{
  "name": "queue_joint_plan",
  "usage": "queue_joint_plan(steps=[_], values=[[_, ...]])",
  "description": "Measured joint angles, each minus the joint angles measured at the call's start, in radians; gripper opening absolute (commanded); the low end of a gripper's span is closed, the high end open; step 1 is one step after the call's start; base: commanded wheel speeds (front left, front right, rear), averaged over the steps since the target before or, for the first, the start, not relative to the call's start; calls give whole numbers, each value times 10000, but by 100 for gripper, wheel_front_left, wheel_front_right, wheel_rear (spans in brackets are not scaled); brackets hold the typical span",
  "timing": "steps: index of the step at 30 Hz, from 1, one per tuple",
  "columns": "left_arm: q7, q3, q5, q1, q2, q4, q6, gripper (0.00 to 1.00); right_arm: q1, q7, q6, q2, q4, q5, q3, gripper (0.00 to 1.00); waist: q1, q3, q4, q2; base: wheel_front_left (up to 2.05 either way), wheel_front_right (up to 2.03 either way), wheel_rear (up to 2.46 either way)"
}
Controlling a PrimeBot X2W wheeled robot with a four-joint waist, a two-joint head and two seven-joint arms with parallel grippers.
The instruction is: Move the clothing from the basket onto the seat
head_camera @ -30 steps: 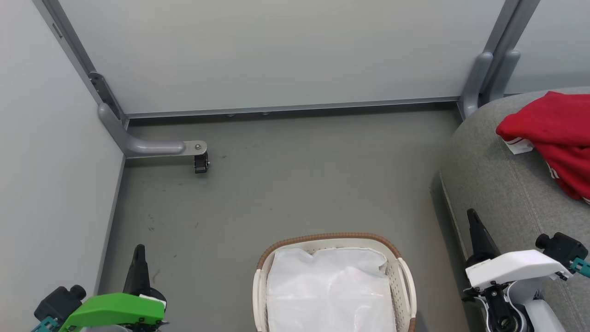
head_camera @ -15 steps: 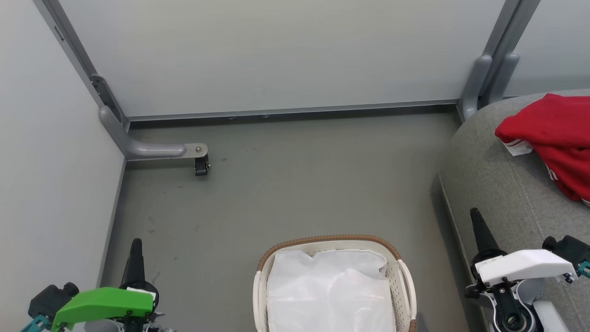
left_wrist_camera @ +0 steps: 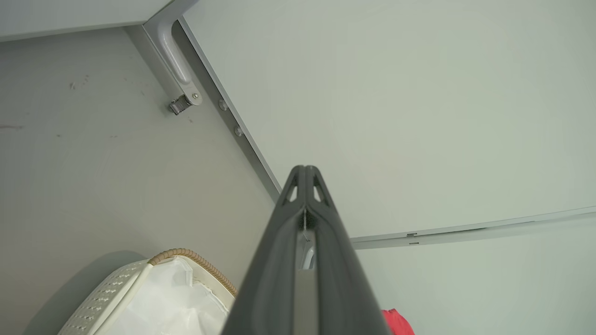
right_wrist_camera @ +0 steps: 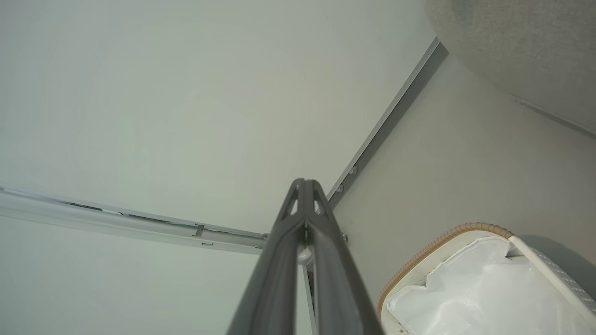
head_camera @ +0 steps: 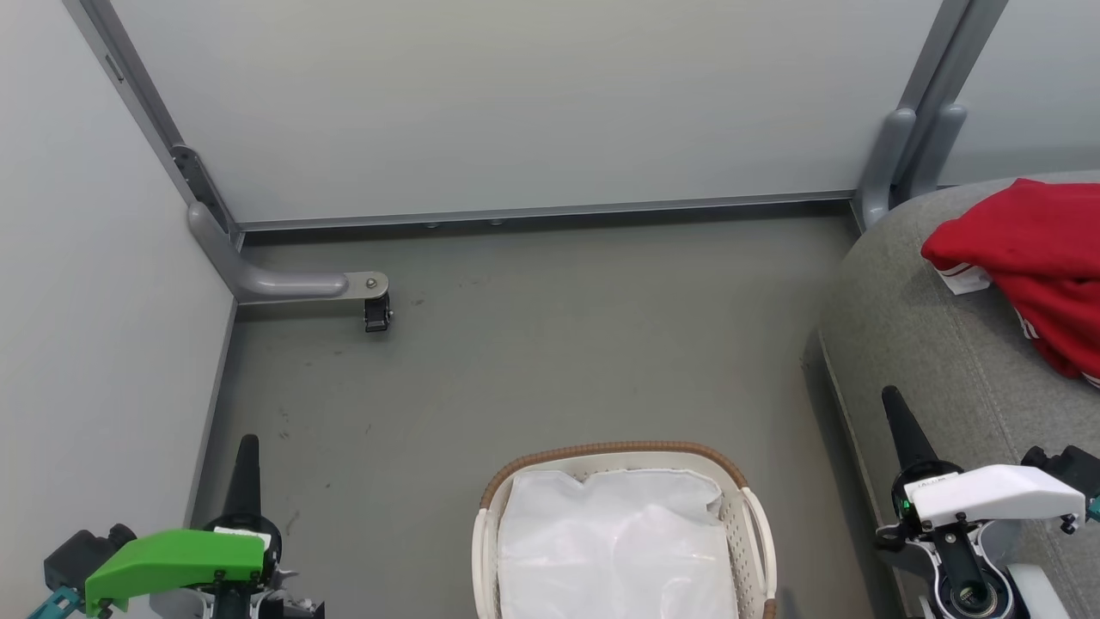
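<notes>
The red clothing (head_camera: 1035, 262) with white trim lies on the grey seat (head_camera: 919, 344) at the right. The off-white basket (head_camera: 749, 524) with a brown rim stands on the floor at the bottom centre and holds just its white liner (head_camera: 614, 550). My left gripper (head_camera: 247, 447) is shut and holds nothing, low at the left of the basket. My right gripper (head_camera: 891, 400) is shut with nothing in it, over the seat's near edge to the right of the basket. In the left wrist view the shut gripper (left_wrist_camera: 305, 170) points at the wall, with the basket (left_wrist_camera: 116, 291) and a bit of red clothing (left_wrist_camera: 398, 323) below. The right wrist view has the shut gripper (right_wrist_camera: 303, 182), the basket (right_wrist_camera: 447, 237) and the seat (right_wrist_camera: 521, 56).
Grey partition walls (head_camera: 516, 103) close the back and left. A grey bracket foot with a small caster (head_camera: 375, 311) juts onto the floor at the back left. Grey posts (head_camera: 911, 155) stand at the back right corner beside the seat.
The head camera has tilted a little, so the scene sits slightly lower. Both grippers have moved slightly apart in the view and stay shut.
</notes>
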Motion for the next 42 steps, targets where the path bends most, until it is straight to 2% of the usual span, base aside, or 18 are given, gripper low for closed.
queue_joint_plan(steps=[42], values=[[880, 460, -2905, -363, 4, -167, -127, 0, 117, 882, 0, -31, -366, 3325, -322, 0, 0, -260, 5, 0, 0, 0, 0]])
